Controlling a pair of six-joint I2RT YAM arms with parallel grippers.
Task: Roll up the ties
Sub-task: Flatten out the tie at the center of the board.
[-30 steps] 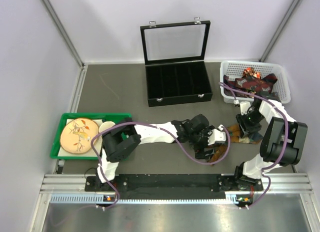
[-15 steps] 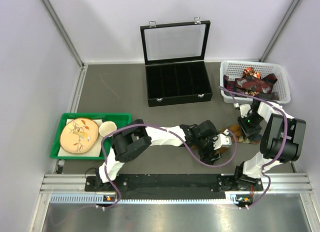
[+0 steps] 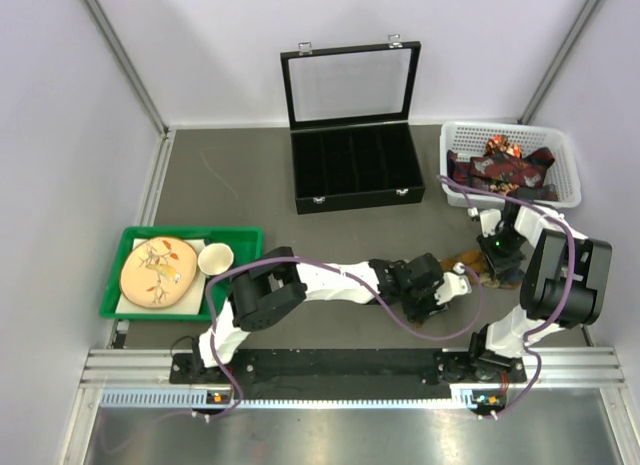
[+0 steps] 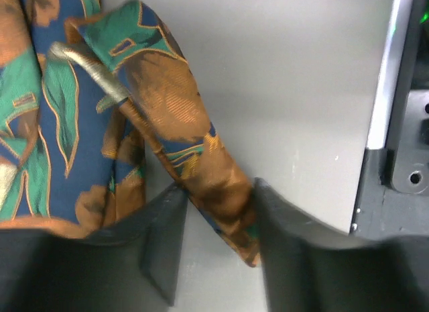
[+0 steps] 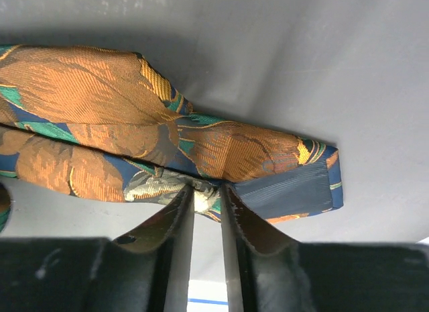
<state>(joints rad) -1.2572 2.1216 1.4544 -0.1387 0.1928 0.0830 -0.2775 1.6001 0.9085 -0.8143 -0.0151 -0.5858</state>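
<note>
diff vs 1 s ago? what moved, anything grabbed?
The left arm reached further right, toward the right arm. The left end effector narrowed its jaws around a fold of the tie. The right end effector barely shifted and tightened its pinch on the tie's edge. The case, basket and tray are unchanged.

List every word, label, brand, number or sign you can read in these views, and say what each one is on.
No readable text in any view.
Tie: woven leaf pattern only, no label showing.
Plate: painted branch design, not writing.
Black case: no lettering visible.
Pale strip along the near rail: fine marks, too small to read.
</note>
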